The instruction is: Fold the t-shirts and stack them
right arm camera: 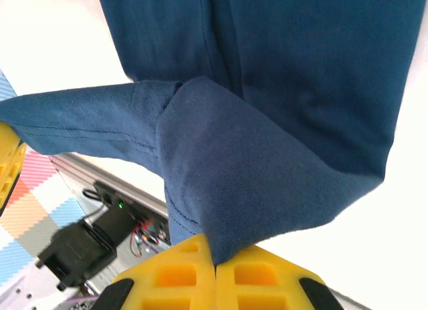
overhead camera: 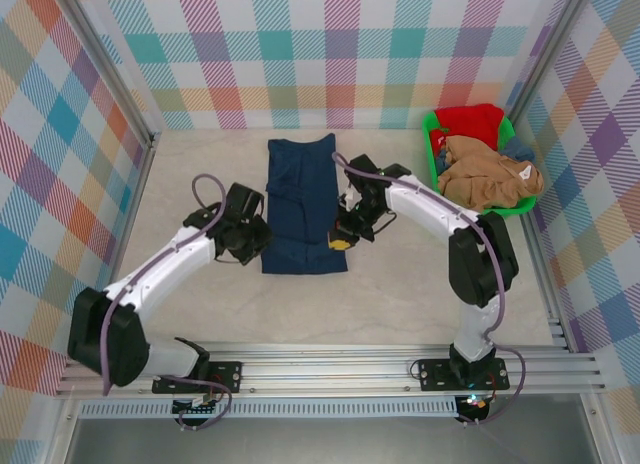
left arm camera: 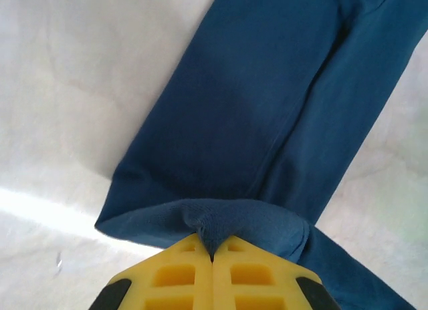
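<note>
A dark navy t-shirt [overhead camera: 300,189] lies as a long narrow strip in the middle of the table, running from far to near. My left gripper [overhead camera: 262,234] is at its near left corner and is shut on a pinch of the navy cloth [left arm camera: 267,109], as the left wrist view shows at the yellow jaws [left arm camera: 212,253]. My right gripper [overhead camera: 343,237] is at the near right corner, shut on the hem and lifting a fold of it [right arm camera: 301,89] between its yellow jaws [right arm camera: 215,263]. More t-shirts, red [overhead camera: 470,121], tan-brown [overhead camera: 485,174] and blue [overhead camera: 517,146], lie heaped at the far right.
A bright green basket [overhead camera: 432,149] at the far right holds the heaped shirts. Checked walls close in the table on the left, back and right. An aluminium rail [overhead camera: 330,369] runs along the near edge, with both arm bases on it.
</note>
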